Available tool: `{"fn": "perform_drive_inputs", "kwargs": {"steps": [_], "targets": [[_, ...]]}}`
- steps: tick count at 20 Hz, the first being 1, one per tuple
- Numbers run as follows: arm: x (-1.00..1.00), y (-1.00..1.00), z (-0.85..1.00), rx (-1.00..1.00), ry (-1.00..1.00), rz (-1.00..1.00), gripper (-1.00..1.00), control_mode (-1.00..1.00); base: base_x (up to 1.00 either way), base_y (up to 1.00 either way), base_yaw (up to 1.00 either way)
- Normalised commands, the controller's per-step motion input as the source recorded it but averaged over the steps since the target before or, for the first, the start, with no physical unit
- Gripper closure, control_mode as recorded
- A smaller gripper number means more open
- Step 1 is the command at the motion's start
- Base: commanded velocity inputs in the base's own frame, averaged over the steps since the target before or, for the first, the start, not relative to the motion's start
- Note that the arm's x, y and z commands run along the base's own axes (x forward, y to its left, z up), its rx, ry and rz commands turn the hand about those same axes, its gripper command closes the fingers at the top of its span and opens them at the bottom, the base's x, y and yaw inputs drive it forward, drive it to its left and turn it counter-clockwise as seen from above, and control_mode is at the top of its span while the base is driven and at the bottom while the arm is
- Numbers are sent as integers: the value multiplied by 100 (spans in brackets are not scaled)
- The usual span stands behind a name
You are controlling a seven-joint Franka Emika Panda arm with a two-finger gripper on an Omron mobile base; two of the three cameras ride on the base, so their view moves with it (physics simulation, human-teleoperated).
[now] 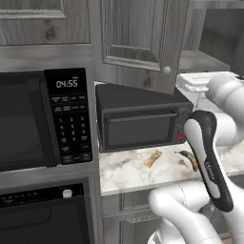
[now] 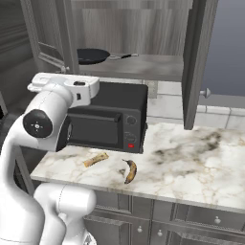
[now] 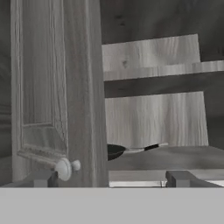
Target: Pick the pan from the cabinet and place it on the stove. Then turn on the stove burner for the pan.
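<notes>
The pan [image 2: 91, 56] is black and shallow and lies on the shelf inside the open cabinet [image 2: 143, 28], its thin handle [image 2: 123, 56] pointing right. In the hand view the pan [image 3: 115, 152] shows low at the centre, partly hidden behind the open cabinet door [image 3: 52, 87]. My gripper [image 3: 111, 180] is open, nothing between its fingertips [image 3: 43, 178]. The door's round knob [image 3: 65, 168] sits just above the left fingertip, apart from it. The pan lies farther back, beyond the gripper. The stove and its burners are out of view.
A black countertop oven [image 2: 107, 122] stands on the marble counter [image 2: 191, 158] under the cabinet shelf. A banana [image 2: 129, 171] and a small tan piece [image 2: 95, 159] lie in front of it. The second cabinet door [image 2: 194, 62] hangs open at right. A black microwave [image 1: 28, 119] is at left.
</notes>
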Motion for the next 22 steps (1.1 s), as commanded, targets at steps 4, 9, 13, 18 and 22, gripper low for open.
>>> {"fn": "perform_drive_inputs", "kwargs": {"steps": [4,9,13,18,22], "targets": [[0,-66,0,10,12,7,-100,-100,0,0,0],[2,-41,-10,9,11,3,-100,-100,0,0,0],[27,-20,0,4,20,11,-100,-100,0,0,0],[19,-20,-7,6,18,10,-100,-100,0,0,0],[23,-6,-14,9,12,4,-100,-100,0,0,0]]}}
